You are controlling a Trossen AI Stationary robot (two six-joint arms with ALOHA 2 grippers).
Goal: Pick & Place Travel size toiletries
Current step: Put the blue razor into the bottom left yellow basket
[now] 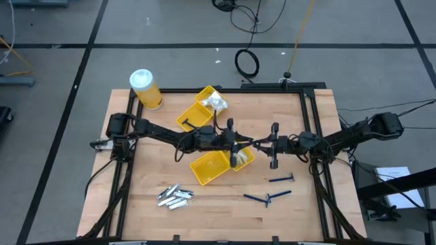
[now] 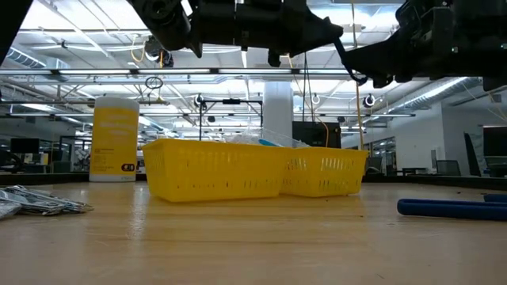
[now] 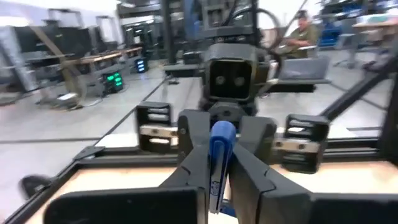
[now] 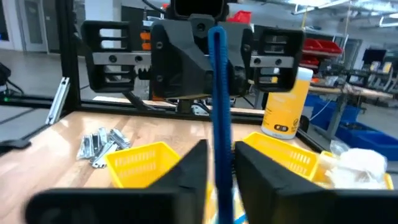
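Mid-air handover above yellow trays point(image 1: 208, 167): left end effector point(image 3: 214, 180) clamps blue razor stick point(image 3: 219, 155); right end effector point(image 4: 217, 186), at 3 o'clock, barely loosened around it.

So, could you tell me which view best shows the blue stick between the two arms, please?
The right wrist view: the blue stick shows along most of its length. The left wrist view shows just its end, in the left gripper's fingers; high and low views barely show it.
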